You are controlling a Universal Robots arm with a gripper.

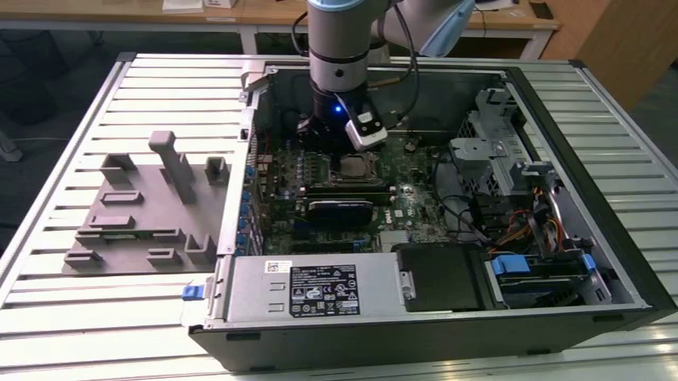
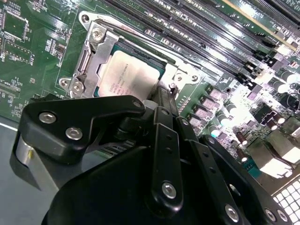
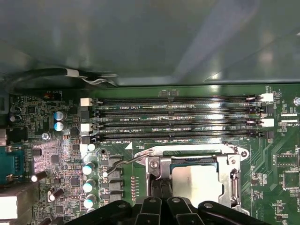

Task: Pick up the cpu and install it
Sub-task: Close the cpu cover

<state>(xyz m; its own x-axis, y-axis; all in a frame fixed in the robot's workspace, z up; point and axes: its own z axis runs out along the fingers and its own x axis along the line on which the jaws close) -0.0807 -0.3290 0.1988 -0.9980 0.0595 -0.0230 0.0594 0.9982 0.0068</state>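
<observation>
On the near edge of the slatted metal table (image 1: 95, 317) stands the open computer case (image 1: 424, 345), black sheet steel. A grey boxy power supply (image 1: 317, 290) lies along its near wall. Toward the table's edge at the exterior view's left sits a grey moulded fixture block (image 1: 138, 206) – matte, with upright posts and shallow pockets.

Deeper in the case lies the green motherboard (image 3: 276, 140), studded with small round capacitors. The cpu (image 2: 133, 77) is on it, seated flat in the socket near the board's far edge. It is a thin square with a brushed silvery-grey metal top facing up and a dark green-teal rim. Being square it has no long axis; its sides run parallel to the frame around it and to the long black memory slots (image 3: 178, 117) just in front of it. The socket frame (image 2: 96, 51) is bare stamped metal held by screws at its corners, and a bent wire lever (image 3: 124, 161) lies just beside it.

The gripper (image 2: 164, 93) is made of black, matte, bolted links. It hangs over the socket with its fingers drawn together and nothing between them – their tips are at one edge of the cpu, and I cannot tell whether they touch it. Above it rises the arm (image 1: 339, 48), a smooth silver-grey tube. Wooden desks (image 1: 265, 12) stand beyond the table's far edge.
</observation>
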